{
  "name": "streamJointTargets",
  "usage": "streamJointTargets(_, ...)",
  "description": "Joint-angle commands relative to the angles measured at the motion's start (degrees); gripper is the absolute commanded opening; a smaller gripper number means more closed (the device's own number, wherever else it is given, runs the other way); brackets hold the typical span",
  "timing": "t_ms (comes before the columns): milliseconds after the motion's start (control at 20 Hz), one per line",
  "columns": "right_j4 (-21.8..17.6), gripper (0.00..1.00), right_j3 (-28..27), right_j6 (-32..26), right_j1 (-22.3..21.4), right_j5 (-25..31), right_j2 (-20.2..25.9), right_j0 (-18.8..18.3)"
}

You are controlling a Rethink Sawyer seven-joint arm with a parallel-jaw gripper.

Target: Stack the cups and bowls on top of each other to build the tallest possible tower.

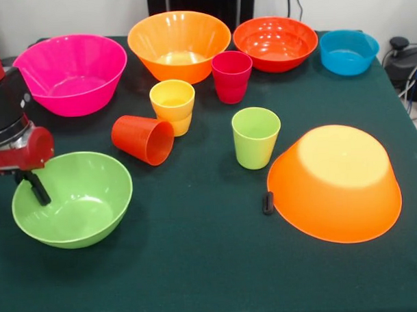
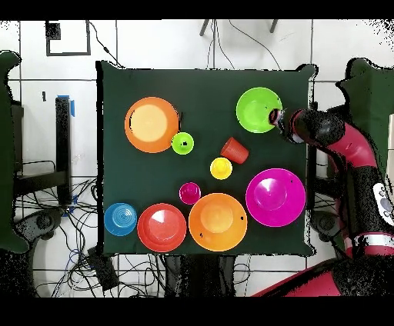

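So the hand (image 1: pixel 37 188) sits at the left edge of the front view, one dark finger dipped inside the rim of the green bowl (image 1: pixel 76 202) at lower left. I honestly can't tell if it's pinching the rim or spread, since only one finger shows clearly. If it's going for a rim grab, I'd say get one finger inside and one outside the wall, squeeze firmly, and lift straight up so the bowl doesn't tip. The upside-down orange bowl (image 1: pixel 336 186) at lower right looks like a decent base. The front view shows the orange-red cup (image 1: pixel 143 139) lying on its side; the overhead view shows the arm reaching in from the right, over the surface (image 2: pixel 208 84).
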Motion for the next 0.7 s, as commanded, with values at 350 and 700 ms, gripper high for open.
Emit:
streamJointTargets(350, -2.2, 0.00, 18.3, 1.9, -17.2, -3.4, -4.4, 2.4)
streamJointTargets(700, -1.4, 0.00, 20.1, 3.3, -19.1, -2.5, -5.0, 3.0)
